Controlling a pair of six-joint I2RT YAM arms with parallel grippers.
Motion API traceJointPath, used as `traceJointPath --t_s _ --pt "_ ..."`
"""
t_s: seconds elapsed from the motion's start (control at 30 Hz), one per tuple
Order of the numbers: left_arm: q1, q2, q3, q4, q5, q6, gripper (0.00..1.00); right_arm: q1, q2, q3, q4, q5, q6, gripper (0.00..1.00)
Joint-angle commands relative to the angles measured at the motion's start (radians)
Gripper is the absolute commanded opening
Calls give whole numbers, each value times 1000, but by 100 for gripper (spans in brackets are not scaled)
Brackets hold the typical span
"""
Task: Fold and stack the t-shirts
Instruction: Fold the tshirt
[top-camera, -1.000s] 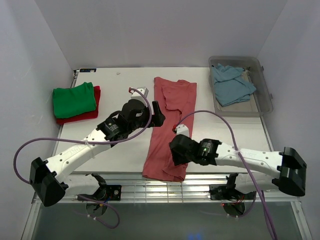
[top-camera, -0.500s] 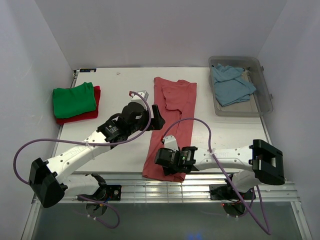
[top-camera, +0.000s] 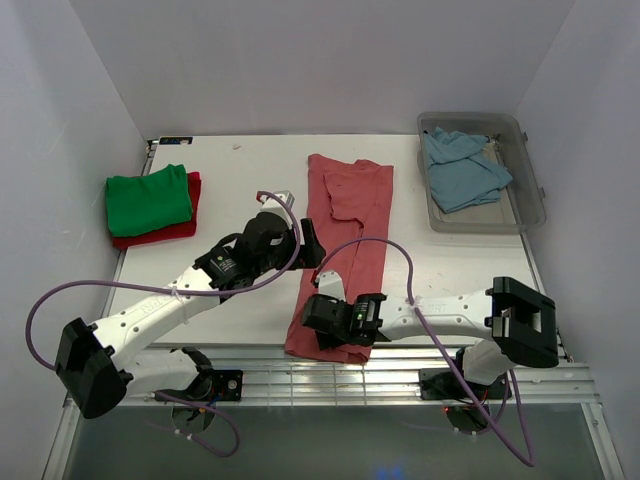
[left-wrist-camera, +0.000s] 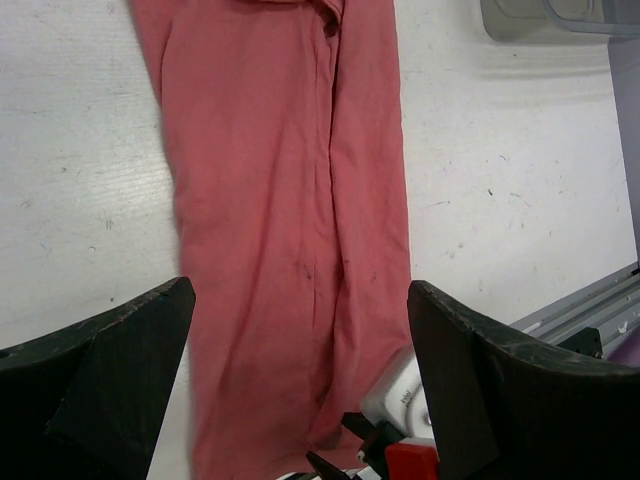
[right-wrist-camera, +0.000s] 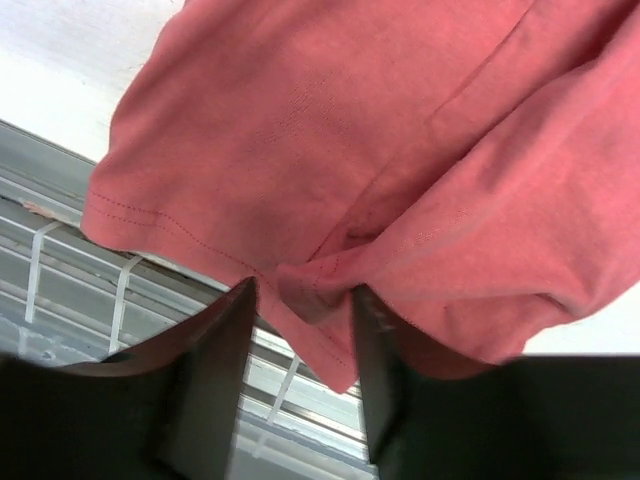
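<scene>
The left arm (top-camera: 150, 300) and the right arm (top-camera: 440, 315) share one build: white link shells joined by chunky black joint housings, with small green markings on the wrist modules. A purple cable (top-camera: 372, 239) loops off each. Black bases (top-camera: 205, 385) sit at the near edge of the table (top-camera: 230, 170), the right one with a small red light. The fingers (left-wrist-camera: 100, 370) are matte black wedges.
</scene>
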Motion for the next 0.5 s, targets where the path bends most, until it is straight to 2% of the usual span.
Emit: traceJointPath --t_s 0.0,0.07,0.1,0.2,0.47 --pt "4 -40 -7 2 -9 -10 98 9 45 41 16 -5 -4 46" --pt "4 -44 -4 -4 -16 -7 98 13 60 41 16 -13 -3 38" --pt "4 -46 -4 -8 -21 -6 98 14 62 41 16 -18 -1 26" --pt "6 -47 -2 -13 -27 -2 98 20 63 48 2 -16 -3 8" --pt "6 -20 -1 -8 -19 -9 98 83 111 193 -131 -19 -27 8"
